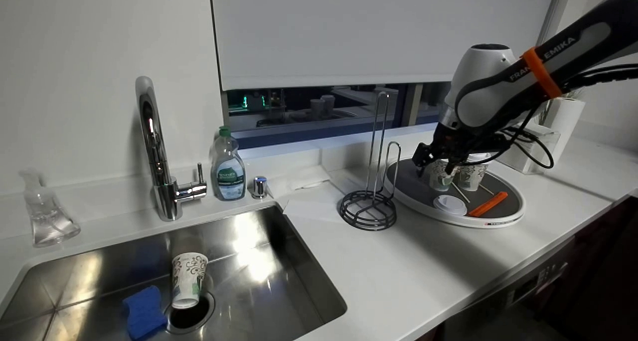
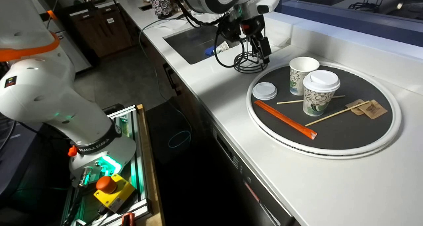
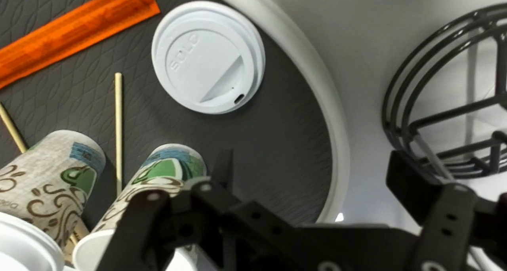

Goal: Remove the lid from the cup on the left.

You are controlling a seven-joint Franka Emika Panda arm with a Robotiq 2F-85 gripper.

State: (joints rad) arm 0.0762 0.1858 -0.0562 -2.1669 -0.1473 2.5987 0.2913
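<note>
Wrist view, lid (image 3: pixel 208 57): we find it lying flat, sip hole upward, on the round tray (image 3: pixel 340 156), between its rim and the orange packet (image 3: pixel 75 37).
Wrist view, pincer (image 3: pixel 315 176): we see its fingers spread wide, with nothing gripped between them.
Wrist view, cup (image 3: pixel 154 184): it shows just beside one finger, while the opposite finger reaches past the rim and overlaps the wire holder (image 3: pixel 455 114) in our sight, so sideways room looks tight.
In an exterior view, cup (image 2: pixel 297 79): upright on the tray, mouth uncovered, left of the lidded twin (image 2: pixel 319 100); we judge the removal done, the lid already set down, and nothing left but to draw the pincer away, a gap showing between it and the cup.
In an exterior view, counter (image 2: pixel 228 110): a strip of it separates the tray from the front edge, giving us some margin there.
In an exterior view, wire holder (image 1: pixel 368 225): its tall post rises between sink (image 1: pixel 269 291) and tray, close to the rim; we would lift first before swinging that way, since straight up seems the roomiest path.
</note>
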